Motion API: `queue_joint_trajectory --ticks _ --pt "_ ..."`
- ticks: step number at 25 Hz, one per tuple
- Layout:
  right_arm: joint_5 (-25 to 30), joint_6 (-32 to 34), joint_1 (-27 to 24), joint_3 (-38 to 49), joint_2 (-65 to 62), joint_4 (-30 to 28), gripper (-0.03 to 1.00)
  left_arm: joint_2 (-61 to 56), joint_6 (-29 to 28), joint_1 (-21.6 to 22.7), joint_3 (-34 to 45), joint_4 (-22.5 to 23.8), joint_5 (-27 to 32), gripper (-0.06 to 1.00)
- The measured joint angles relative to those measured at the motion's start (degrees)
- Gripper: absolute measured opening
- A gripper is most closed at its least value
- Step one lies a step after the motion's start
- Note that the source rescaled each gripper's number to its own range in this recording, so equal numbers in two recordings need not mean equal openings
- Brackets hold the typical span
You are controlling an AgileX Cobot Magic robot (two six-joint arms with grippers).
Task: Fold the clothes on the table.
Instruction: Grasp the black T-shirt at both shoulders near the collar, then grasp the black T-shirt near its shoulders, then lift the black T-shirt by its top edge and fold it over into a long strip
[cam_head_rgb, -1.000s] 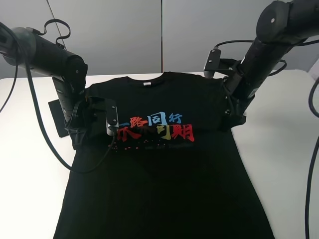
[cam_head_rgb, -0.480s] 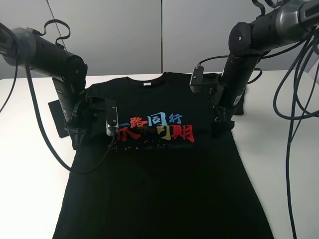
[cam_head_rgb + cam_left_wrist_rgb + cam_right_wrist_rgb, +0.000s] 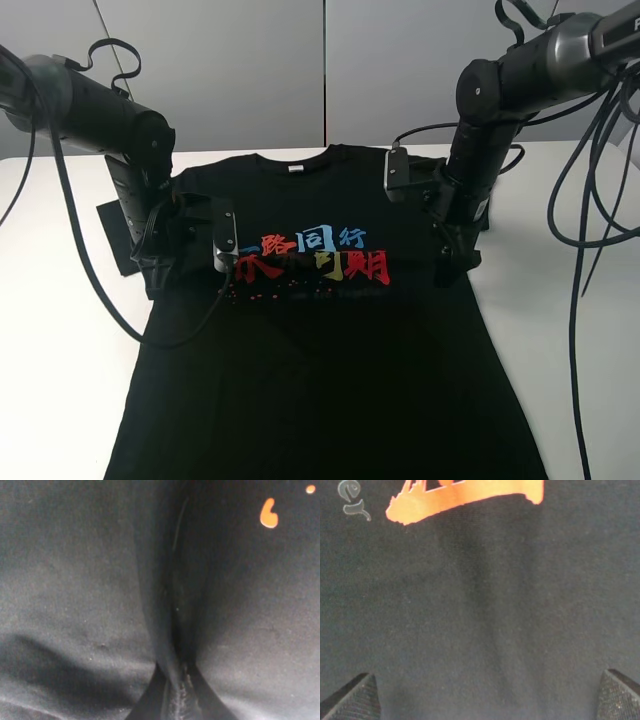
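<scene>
Left hand (image 3: 177,700) pinching T-shirt (image 3: 330,370) fold, right hand (image 3: 485,695) spread over its chest

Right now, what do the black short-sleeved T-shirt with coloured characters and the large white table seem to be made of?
Black short-sleeved T-shirt: soft matte knit, probably cotton; the right wrist view shows a fine knit texture, the left wrist view a soft pinched fold. Coloured characters: flat opaque printed ink. Large white table: hard, smooth top, perhaps laminate; not certain.

The T-shirt (image 3: 330,360) is plain black, its chest print (image 3: 315,255) in red, blue and yellow characters with a row of small red dots (image 3: 262,295). The tabletop (image 3: 60,340) is white, the far wall (image 3: 250,70) pale grey
</scene>
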Motion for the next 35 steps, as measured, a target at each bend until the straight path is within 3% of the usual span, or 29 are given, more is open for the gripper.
queue_joint_trajectory --ticks 5,14,16,22,28,35 --pt "-0.57 -0.09 0.03 0.00 1.37 -0.88 0.91 0.00 0.00 0.00 0.00 0.00 -0.11 0.01" --pt "-2.02 -0.09 2.00 0.13 2.51 -3.76 0.77 0.00 0.00 0.00 0.00 0.00 -0.42 0.01" --pt "-2.72 -0.09 2.63 0.03 2.64 -4.73 0.68 0.00 0.00 0.00 0.00 0.00 -0.56 0.01" --pt "-3.94 -0.09 2.75 -0.19 2.80 -4.43 0.30 0.00 0.00 0.00 0.00 0.00 -0.82 0.01" --pt "-2.95 -0.09 2.75 -0.19 2.80 -4.32 0.02 0.00 -0.24 0.00 0.00 0.00 -1.55 0.01" --pt "-1.69 -0.09 2.97 -0.19 2.80 -4.11 0.00 0.00 -0.58 0.00 0.00 0.00 -1.77 0.01"
